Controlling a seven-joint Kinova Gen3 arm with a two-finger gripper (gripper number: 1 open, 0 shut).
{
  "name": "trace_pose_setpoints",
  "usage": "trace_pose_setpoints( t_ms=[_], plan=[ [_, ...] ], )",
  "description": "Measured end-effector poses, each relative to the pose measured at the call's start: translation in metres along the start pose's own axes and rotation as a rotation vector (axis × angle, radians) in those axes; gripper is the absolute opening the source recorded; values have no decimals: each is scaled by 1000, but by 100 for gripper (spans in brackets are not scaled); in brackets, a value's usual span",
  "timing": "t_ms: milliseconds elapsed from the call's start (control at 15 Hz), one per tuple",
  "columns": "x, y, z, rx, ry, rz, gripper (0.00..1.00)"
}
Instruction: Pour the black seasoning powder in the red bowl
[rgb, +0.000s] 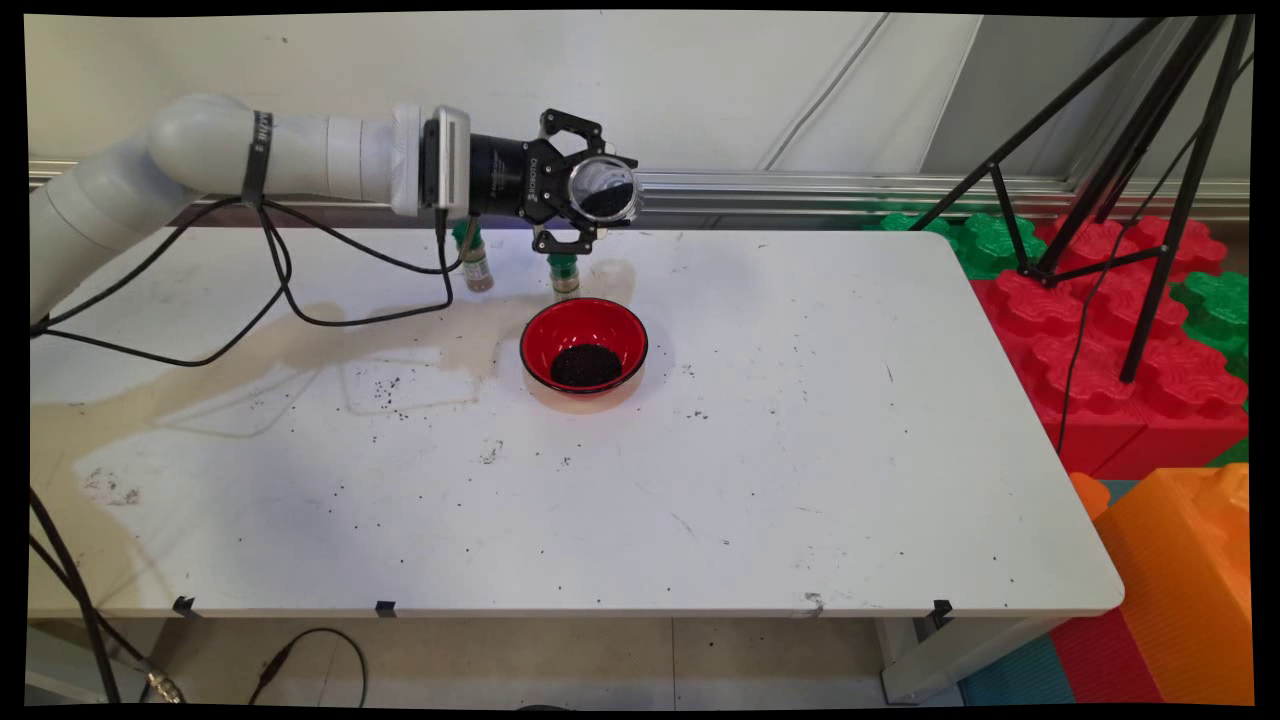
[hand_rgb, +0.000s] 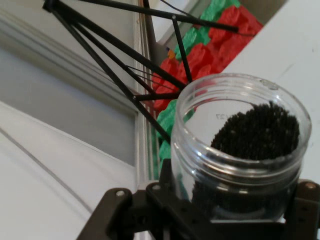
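My gripper (rgb: 592, 192) is shut on a clear plastic jar (rgb: 604, 190), held on its side above the table's far part with its open mouth facing the camera. Dark grains fill part of the jar (hand_rgb: 240, 145), as the hand view shows. Below and slightly nearer stands a red bowl (rgb: 584, 345) with a heap of the same dark grains in its bottom. Two small spice bottles with green caps stand behind the bowl, one (rgb: 565, 275) just under the gripper and one (rgb: 476, 262) further left.
Dark grains lie scattered over the white table (rgb: 800, 480), mostly left of the bowl. A black tripod (rgb: 1130, 180) stands on red and green foam blocks (rgb: 1100, 330) at the right. An orange block (rgb: 1190, 570) sits at the lower right. Black cables (rgb: 300, 300) hang from the arm.
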Motion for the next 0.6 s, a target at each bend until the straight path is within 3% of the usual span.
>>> trace_pose_setpoints(
  t_ms=[600],
  plan=[
    [3, -13, -2, 0, 53, -368, 0]
  ],
)
